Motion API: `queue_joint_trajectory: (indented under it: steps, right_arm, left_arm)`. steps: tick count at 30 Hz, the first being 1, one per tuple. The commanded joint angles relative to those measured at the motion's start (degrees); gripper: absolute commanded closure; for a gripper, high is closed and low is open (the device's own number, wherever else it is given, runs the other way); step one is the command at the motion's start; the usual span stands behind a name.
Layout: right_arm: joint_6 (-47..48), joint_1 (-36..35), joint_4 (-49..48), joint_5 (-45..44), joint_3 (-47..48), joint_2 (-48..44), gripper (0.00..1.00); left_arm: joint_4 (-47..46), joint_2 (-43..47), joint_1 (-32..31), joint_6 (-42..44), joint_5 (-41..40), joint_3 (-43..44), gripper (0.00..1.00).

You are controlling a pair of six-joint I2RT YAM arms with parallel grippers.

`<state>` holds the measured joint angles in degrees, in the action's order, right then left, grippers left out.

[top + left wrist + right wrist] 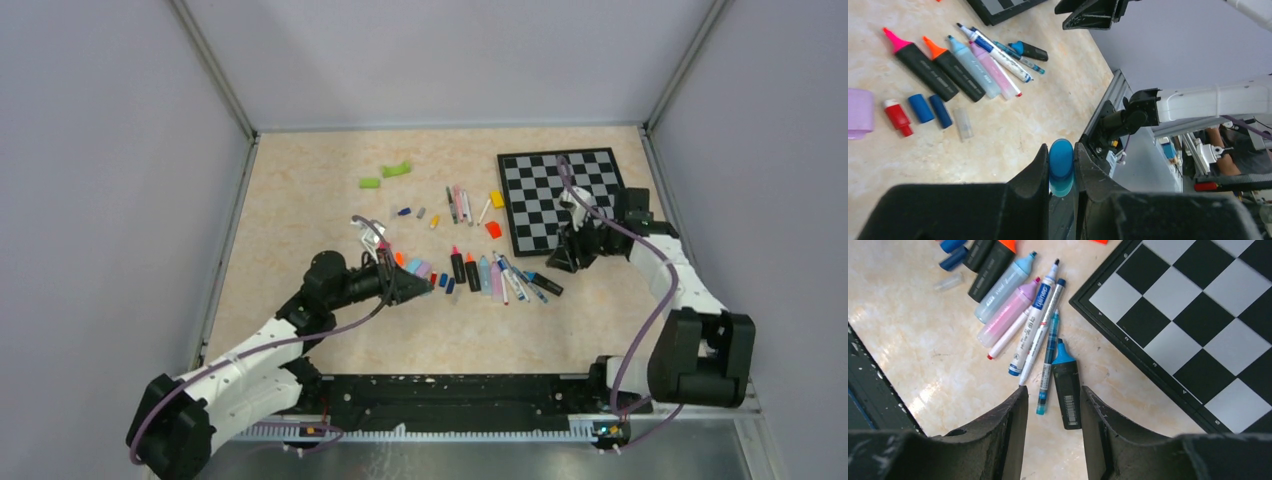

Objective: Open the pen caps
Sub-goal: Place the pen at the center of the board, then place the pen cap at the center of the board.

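Pen caps: left pincer (1062, 172) is clenched on a blue cap (1061, 155) above the table (1013, 125), just left of the loose caps (921, 108). I'd go low and drop it beside those. Right pincer (1052, 405) is released over the black highlighter (1066, 390).

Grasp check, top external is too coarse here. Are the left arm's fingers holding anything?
Observer: Yes. Left wrist shows the left gripper shut on a blue cap, pinched between both fingers.
Operator: Right arm?
Observer: Right wrist shows the right gripper open, nothing held. A black highlighter and a thin teal pen lie below, between its fingers.
Operator: Highlighter capped?
Observer: Looks uncapped; its blue tip is bare.
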<state>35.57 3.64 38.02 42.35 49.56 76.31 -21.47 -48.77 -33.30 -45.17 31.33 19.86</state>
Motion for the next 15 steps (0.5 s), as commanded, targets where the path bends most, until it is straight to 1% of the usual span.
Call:
queue_joint_trajectory:
  steps: [1,4,5,6,7,8,11,13,15]
  right_arm:
    - [1.28,3.68,0.37,10.17,-1.67,-8.68,0.59]
    - [-2.02,7.03,-4.19,15.84,-5.59,-14.86,0.57]
    - [-3.15,8.44,-5.83,16.65,-7.63,-16.4,0.56]
    - [-4.25,9.38,-7.59,17.34,-8.92,-17.82,0.54]
    - [-5.19,10.26,-8.98,17.98,-10.05,-18.96,0.53]
    - [-6.69,10.81,-10.4,17.98,-10.77,-19.72,0.53]
    - [-8.52,11.79,-11.63,17.67,-11.07,-20.32,0.53]
    - [-8.27,11.99,-11.45,17.61,-11.1,-19.99,0.53]
    - [-8.0,12.0,-11.39,17.44,-11.11,-19.8,0.53]
  left_arm:
    - [7.47,-2.41,-6.85,5.63,-4.15,6.76,1.0]
    - [14.21,-6.55,-16.29,8.47,-17.19,10.98,1.0]
    - [15.81,-8.67,-19.41,7.65,-22.01,12.53,1.0]
    - [17.89,-11.55,-21.03,6.79,-24.81,14.11,1.0]
    - [20.25,-14.8,-22.42,5.94,-27.45,16.31,1.0]
    - [25.8,-18.36,-23.41,4.7,-30.08,18.88,1.0]
    - [37.31,-30.46,-25.28,3.08,-36.83,28.34,1.0]
    - [43.79,-37.71,-26.53,2.43,-40.26,35.11,0.95]
    - [46.22,-43.69,-27.59,3.52,-41.86,40.25,0.91]
